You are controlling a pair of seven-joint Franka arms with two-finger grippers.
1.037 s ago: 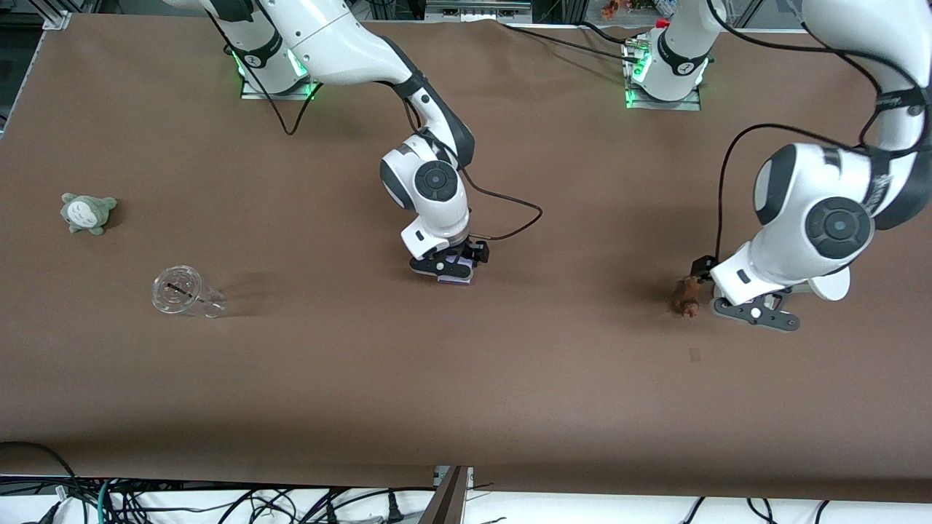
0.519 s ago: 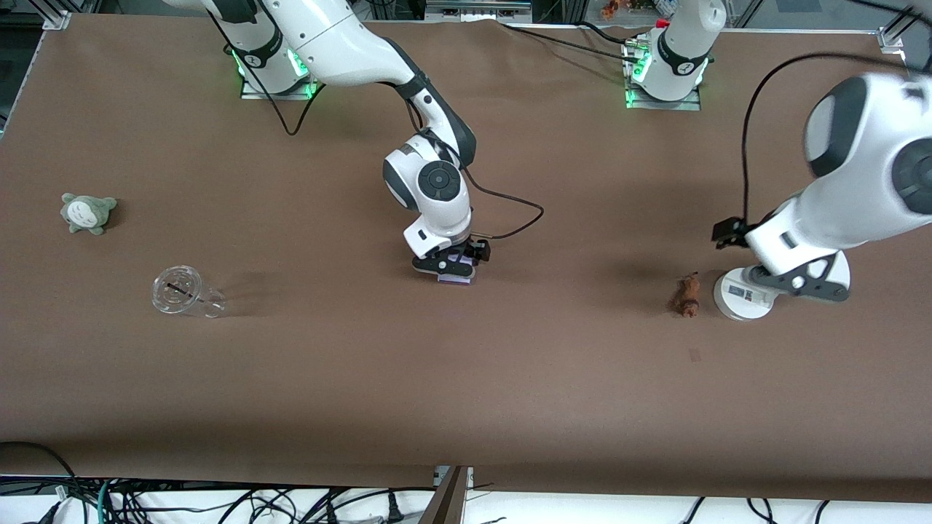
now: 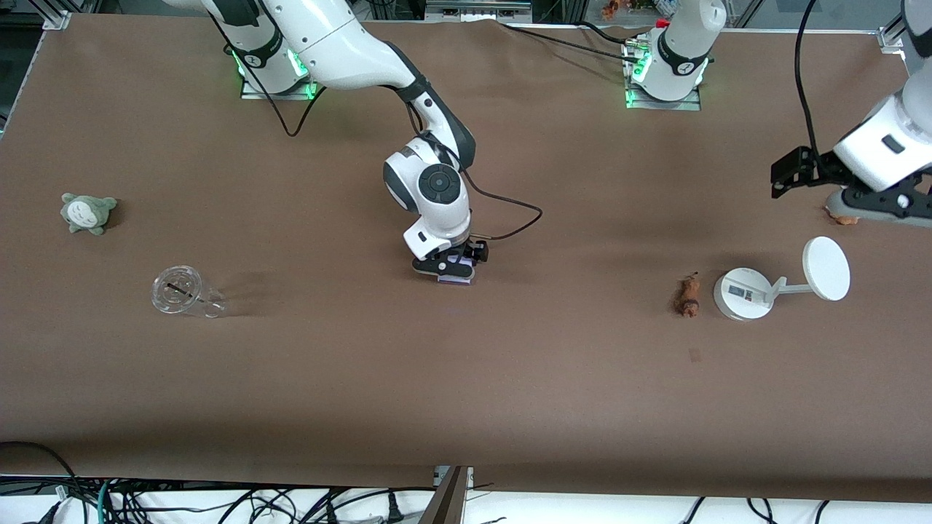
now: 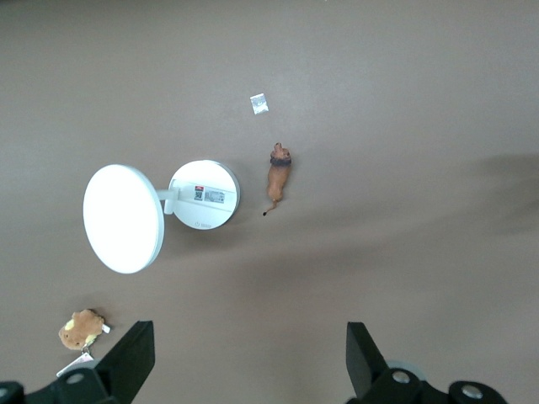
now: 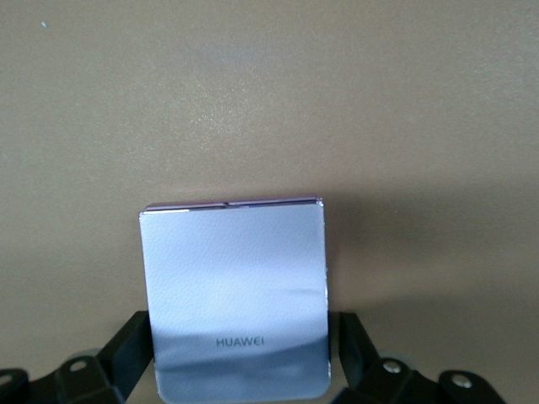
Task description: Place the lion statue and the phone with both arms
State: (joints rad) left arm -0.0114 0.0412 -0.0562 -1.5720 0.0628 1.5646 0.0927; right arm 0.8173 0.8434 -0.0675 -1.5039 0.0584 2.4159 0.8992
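the front view takes in the whole table [image 3: 466, 378]; the right gripper [image 3: 450, 266] is low at the middle of it, with only a pale purple edge of the phone [image 3: 459, 274] peeking out beneath. the right wrist view fills in the rest: the phone [image 5: 234, 299] sits between the two fingers [image 5: 126, 349], which are still almost fully open, its shiny face reading "huawei". whether it touches the table is not clear from either view.

the left gripper [image 3: 870, 207] is up in the air over the left arm's end of the table. the front view does not show how wide it stands; the left wrist view shows its fingers [image 4: 126, 362] spread well apart with nothing between them.

the lion statue [image 3: 686, 295] lies alone on the table, just beside the round base of a white stand [image 3: 743, 293], on the side toward the phone. from the left wrist camera the lion statue [image 4: 278, 177] and the white stand [image 4: 202, 195] are close but apart, a small scrap of paper [image 4: 260, 103] lies near them, and a brown plush [image 4: 82, 329] with a tag lies near one finger. in the front view that brown plush [image 3: 839, 216] is mostly hidden by the gripper.

toward the right arm's end are a clear cup [image 3: 183, 292] on its side and a grey-green plush [image 3: 87, 212] farther from the front camera.
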